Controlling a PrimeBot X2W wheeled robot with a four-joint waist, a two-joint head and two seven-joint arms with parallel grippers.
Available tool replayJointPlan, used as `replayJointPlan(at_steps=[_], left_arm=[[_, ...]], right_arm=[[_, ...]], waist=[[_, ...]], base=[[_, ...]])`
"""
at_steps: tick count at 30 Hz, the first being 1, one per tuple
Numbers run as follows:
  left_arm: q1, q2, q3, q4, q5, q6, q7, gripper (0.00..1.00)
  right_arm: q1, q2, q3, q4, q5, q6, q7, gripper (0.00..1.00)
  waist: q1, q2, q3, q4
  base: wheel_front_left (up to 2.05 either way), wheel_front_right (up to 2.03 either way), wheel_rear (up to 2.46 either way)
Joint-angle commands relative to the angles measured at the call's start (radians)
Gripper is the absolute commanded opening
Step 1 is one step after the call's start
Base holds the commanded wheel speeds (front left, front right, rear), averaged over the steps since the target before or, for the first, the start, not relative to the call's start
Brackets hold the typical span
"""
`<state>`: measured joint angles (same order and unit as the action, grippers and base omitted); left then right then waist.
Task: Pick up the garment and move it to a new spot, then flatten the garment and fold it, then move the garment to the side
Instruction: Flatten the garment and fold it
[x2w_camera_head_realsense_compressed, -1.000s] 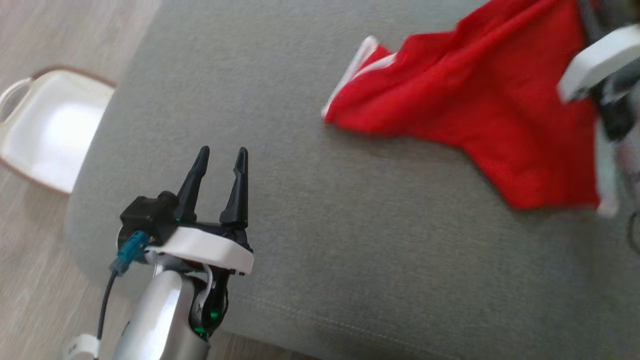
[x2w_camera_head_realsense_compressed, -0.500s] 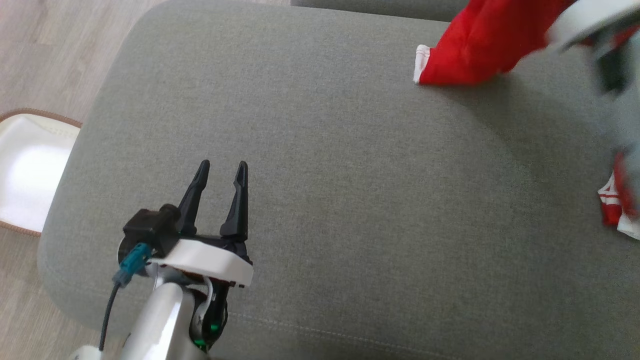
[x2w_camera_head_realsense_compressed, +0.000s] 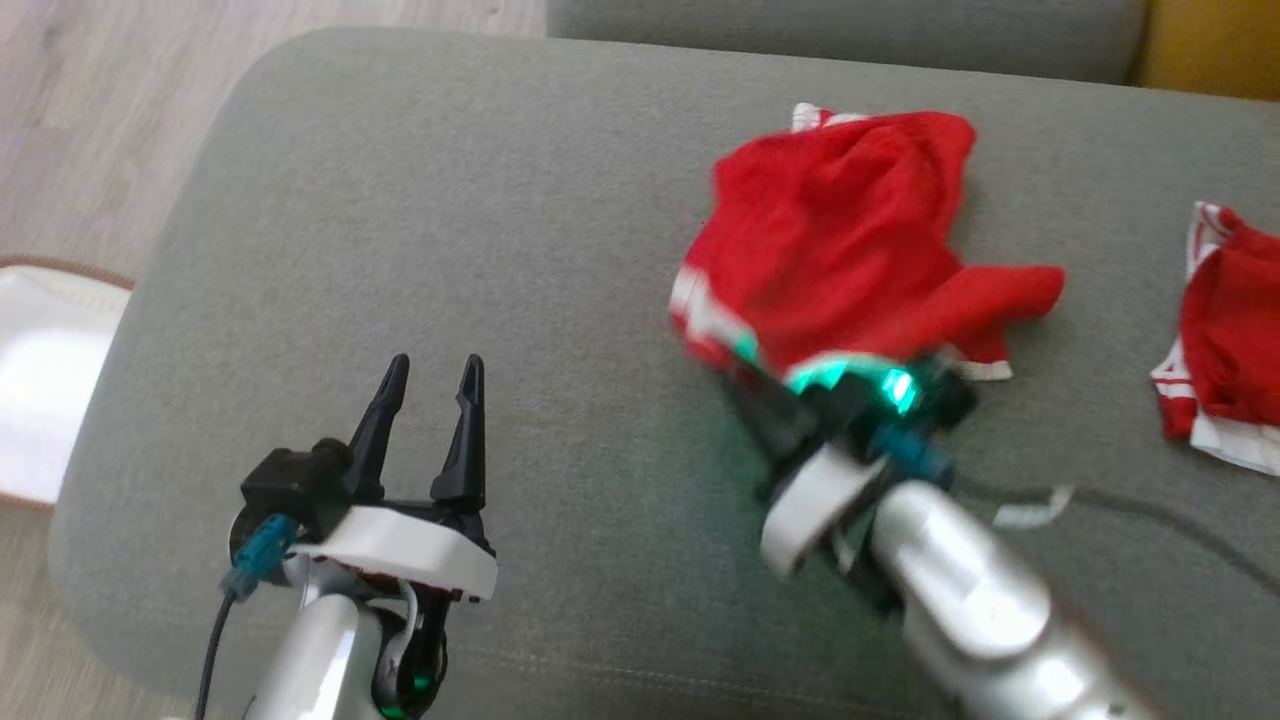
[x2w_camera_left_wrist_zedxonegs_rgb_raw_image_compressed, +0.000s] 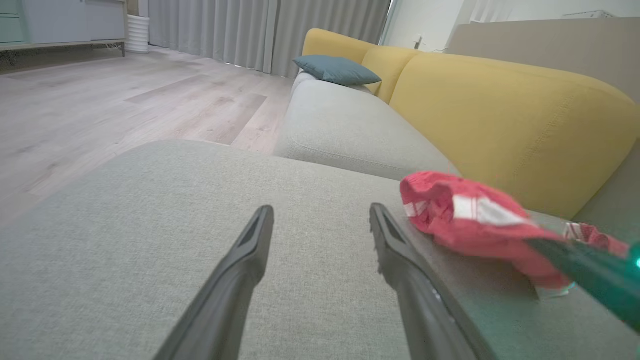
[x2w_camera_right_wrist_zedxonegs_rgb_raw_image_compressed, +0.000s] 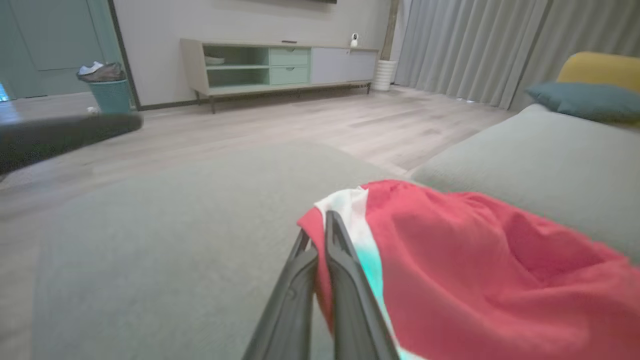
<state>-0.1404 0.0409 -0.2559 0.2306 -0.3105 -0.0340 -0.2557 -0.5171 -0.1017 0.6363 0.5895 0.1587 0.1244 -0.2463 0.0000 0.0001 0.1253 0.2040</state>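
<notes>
1. The right hand (x2w_camera_right_wrist_zedxonegs_rgb_raw_image_compressed: 320, 231) is pinched shut on the white-striped edge of the red garment (x2w_camera_right_wrist_zedxonegs_rgb_raw_image_compressed: 475, 260). The rest of the cloth lies bunched on the grey sofa cushion (x2w_camera_head_realsense_compressed: 450, 200), just past the fingertips.
2. The left hand (x2w_camera_head_realsense_compressed: 430, 365) is spread wide and holds nothing. It hovers over bare cushion, with the garment well off to its right.
3. Risk: the grip looks to be on a thin edge only. A quick pull could slip the hem free or drag the heap into a tighter crumple, which would make flattening harder.
4. Risk: a second red piece (x2w_camera_head_realsense_compressed: 1230, 340) lies to the right of the right hand. A wide sweep that way could catch it or mix the two.
5. Risk: the cushion is soft and coarse-woven, so cloth will likely cling and wrinkle rather than slide.
6. Surface: one broad seat with a rounded front edge and plenty of bare room between the hands.
7. Room: a yellow backrest (x2w_camera_left_wrist_zedxonegs_rgb_raw_image_compressed: 500, 110), a blue pillow (x2w_camera_left_wrist_zedxonegs_rgb_raw_image_compressed: 335, 70), a pale wood floor (x2w_camera_left_wrist_zedxonegs_rgb_raw_image_compressed: 100, 100), grey curtains (x2w_camera_right_wrist_zedxonegs_rgb_raw_image_compressed: 465, 45), a low sideboard (x2w_camera_right_wrist_zedxonegs_rgb_raw_image_compressed: 280, 65), and a white basket (x2w_camera_head_realsense_compressed: 40, 400) on the floor beyond the left hand.
</notes>
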Motion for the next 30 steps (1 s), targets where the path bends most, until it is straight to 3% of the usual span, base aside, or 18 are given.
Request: replayJointPlan(at_steps=[1, 2, 3, 4, 5, 11, 18, 30], left_arm=[[-0.026, 0.009, 0.033, -0.030, 0.012, 0.003, -0.006, 1.00], [-0.026, 0.009, 0.033, -0.029, 0.014, 0.002, -0.006, 1.00], [-0.027, 0.009, 0.032, -0.027, 0.016, 0.001, -0.006, 1.00], [-0.027, 0.009, 0.032, -0.026, 0.017, 0.001, -0.006, 1.00], [-0.028, 0.009, 0.032, -0.025, 0.018, 0.001, -0.006, 1.00], [-0.020, 0.009, 0.035, -0.022, 0.024, 0.001, -0.006, 1.00], [-0.006, 0.009, 0.036, -0.025, 0.023, 0.003, -0.006, 1.00], [0.011, 0.009, 0.029, -0.030, 0.028, -0.002, -0.006, 1.00]], right_arm=[[0.028, 0.030, 0.037, -0.026, 0.012, 0.006, 0.000, 0.00], [0.045, 0.036, 0.052, -0.018, 0.016, 0.006, 0.002, 0.00], [0.058, 0.040, 0.070, -0.010, 0.019, 0.006, 0.003, 0.07], [0.065, 0.043, 0.086, -0.003, 0.018, 0.006, 0.002, 0.73], [0.069, 0.044, 0.093, 0.006, 0.016, 0.006, 0.001, 1.00], [0.077, 0.049, 0.071, 0.027, 0.024, 0.006, -0.004, 1.00], [0.123, 0.050, -0.042, 0.015, 0.008, 0.006, -0.010, 1.00], [0.325, 0.047, -0.488, -0.135, -0.058, 0.006, -0.014, 1.00]], waist=[[0.0000, -0.0001, -0.009, -0.019], [0.0000, -0.0001, -0.012, -0.026], [0.0000, -0.0001, -0.015, -0.031], [0.0000, -0.0001, -0.017, -0.037], [0.0000, -0.0001, -0.020, -0.043], [0.0000, -0.0001, -0.036, -0.075], [0.0000, -0.0001, -0.055, -0.109], [0.0000, -0.0001, -0.066, -0.152]], base=[[0.00, 0.00, 0.00], [0.00, 0.00, 0.00], [0.00, 0.00, 0.00], [0.00, 0.00, 0.00], [0.00, 0.00, 0.00], [0.00, 0.00, 0.00], [0.00, 0.00, 0.00], [0.00, 0.00, 0.00]])
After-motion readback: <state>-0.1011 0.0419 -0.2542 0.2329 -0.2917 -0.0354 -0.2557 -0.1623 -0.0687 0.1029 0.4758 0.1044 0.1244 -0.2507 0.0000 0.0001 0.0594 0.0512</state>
